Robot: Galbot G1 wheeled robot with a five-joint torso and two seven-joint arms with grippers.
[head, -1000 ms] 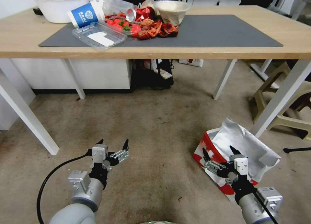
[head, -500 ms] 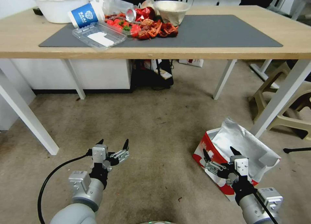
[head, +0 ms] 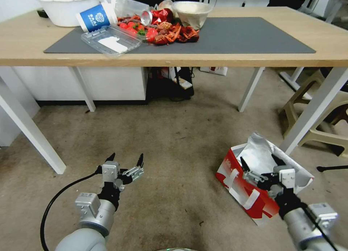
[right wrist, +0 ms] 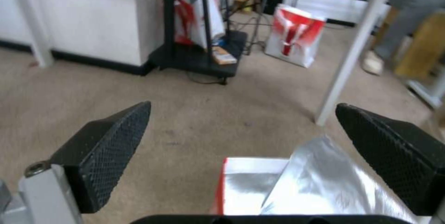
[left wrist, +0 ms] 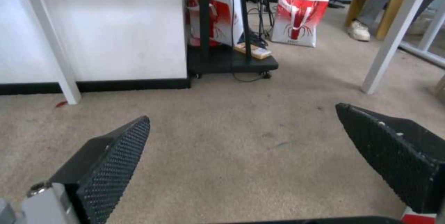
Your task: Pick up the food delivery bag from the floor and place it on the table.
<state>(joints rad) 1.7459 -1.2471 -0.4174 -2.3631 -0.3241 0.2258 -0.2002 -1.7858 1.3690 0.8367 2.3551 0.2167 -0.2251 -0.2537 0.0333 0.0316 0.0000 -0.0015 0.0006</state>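
The food delivery bag (head: 250, 196), white with red panels and white handles, stands on the carpet floor (head: 174, 135) at the right, its silver foil lining (head: 259, 153) open upward. My right gripper (head: 260, 159) hovers open over the bag's open top, with nothing between its fingers. In the right wrist view the foil of the bag (right wrist: 297, 189) lies just below the open right gripper (right wrist: 243, 105). My left gripper (head: 125, 157) hangs open and empty above bare carpet at the left; the left wrist view shows it (left wrist: 243, 111) over the carpet. The light-wood table (head: 253, 58) with its dark grey mat (head: 235, 35) stands ahead.
A white table leg (head: 313, 107) stands right behind the bag, with a beige stool (head: 326, 133) beyond. On the mat's left lie a white bowl (head: 67, 6), a blue cup (head: 95, 17), a clear tray (head: 110, 38) and red food scraps (head: 170, 31). A black cart (left wrist: 232, 60) and other red bags (left wrist: 297, 18) sit beneath.
My right gripper has moved to the right and forward, from the bag's near red side to over its open top. The bag's white handles now show. The left arm has stayed put.
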